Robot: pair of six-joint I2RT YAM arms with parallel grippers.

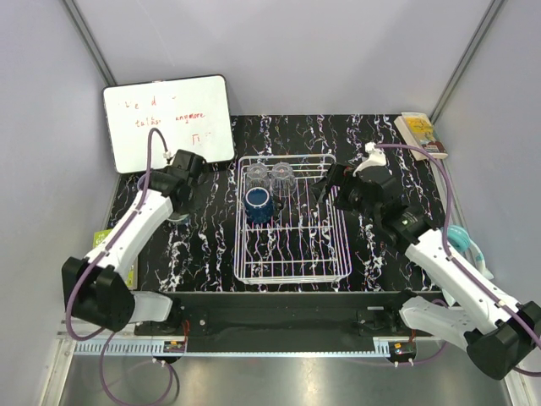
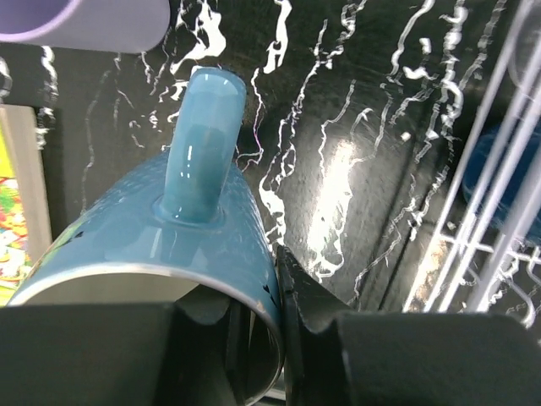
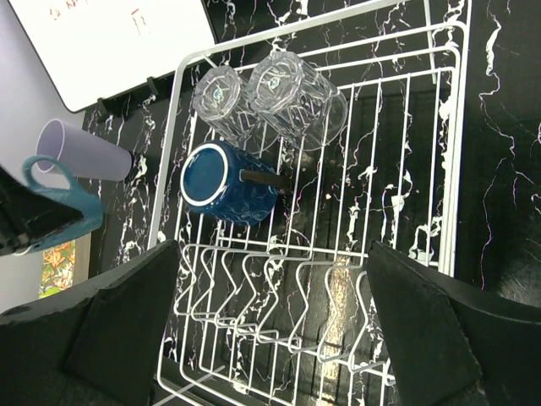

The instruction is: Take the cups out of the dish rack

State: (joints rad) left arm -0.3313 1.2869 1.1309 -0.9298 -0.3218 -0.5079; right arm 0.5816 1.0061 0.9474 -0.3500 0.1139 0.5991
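Though overhead obscures it, left gripper (image 2: 269,326) apparently clamps teal mug (image 2: 152,245)

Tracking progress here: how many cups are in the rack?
3. Two clear glasses sit side by side at the rack's far end; the blue mug sits just nearer. None appears hidden.

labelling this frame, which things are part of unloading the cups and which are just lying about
Job: dish rack, two clear glasses, dark blue mug, teal mug in left gripper, lavender tumbler.
Lying about: whiteboard, yellow-fronted box at back right.
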